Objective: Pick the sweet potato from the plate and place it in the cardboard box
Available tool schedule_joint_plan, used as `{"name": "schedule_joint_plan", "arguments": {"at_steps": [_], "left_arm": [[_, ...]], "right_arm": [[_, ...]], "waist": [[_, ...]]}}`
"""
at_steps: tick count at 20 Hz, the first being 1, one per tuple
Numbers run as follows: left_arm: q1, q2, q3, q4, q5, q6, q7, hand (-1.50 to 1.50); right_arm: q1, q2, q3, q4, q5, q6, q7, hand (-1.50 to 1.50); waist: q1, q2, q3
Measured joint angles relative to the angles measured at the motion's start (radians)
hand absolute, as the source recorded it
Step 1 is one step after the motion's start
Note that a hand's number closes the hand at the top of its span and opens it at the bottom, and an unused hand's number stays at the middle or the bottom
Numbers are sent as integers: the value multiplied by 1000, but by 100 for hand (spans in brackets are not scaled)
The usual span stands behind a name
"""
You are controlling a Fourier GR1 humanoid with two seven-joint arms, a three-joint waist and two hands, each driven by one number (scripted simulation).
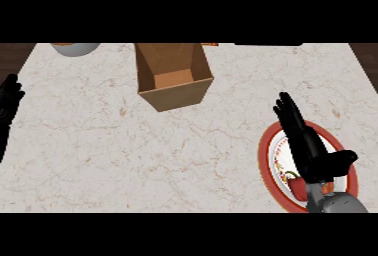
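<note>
Fingers of the right hand (310,150) lie straight and relaxed over the plate (267,145), pointing away from the robot toward the far side of the counter (96,150), with the thumb splayed out to the right; nothing is grasped. Beneath the wrist, at the near end of the plate, a small reddish patch shows, which is probably the sweet potato (297,186), though the hand and forearm cover most of it and its long axis cannot be read. If that patch is the vegetable, it lies under the heel of the hand instead of under the fingertips, so the coming grasp seems to turn on drawing the hand back toward the robot, or lowering the palm, before the fingers can curl around it. The cardboard box (173,75) stands open-topped at the far middle of the counter, well apart from the plate, up and to the left of it. The left hand (9,97) rests at the left edge of the view, fingers up and unclenched, holding nothing; it is well apart from the plate, so the right hand is plainly the nearer one for the pick. A pale bowl-like object (74,48) sits at the far left edge.
</note>
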Motion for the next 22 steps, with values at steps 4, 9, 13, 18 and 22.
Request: {"name": "schedule_joint_plan", "arguments": {"at_steps": [4,9,13,18,22], "left_arm": [[13,-56,-35,19,-34,18,5,0],[54,-115,-89,22,-42,26,24,0],[72,-173,-135,28,-64,43,30,0],[92,-211,-144,33,-79,36,23,0],[87,-219,-147,41,-93,43,29,0]], "right_arm": [[-35,-38,-104,26,-59,83,-71,-150],[-48,-197,-229,101,21,60,-90,-150],[-14,-147,-341,195,-27,10,-181,-150],[16,-202,-394,300,-7,109,-295,-150],[44,-346,-360,308,96,169,-264,-150]], "waist": [[-2,-14,13],[-11,-15,11],[-9,-19,17],[-4,-22,19],[-3,-23,18]]}}
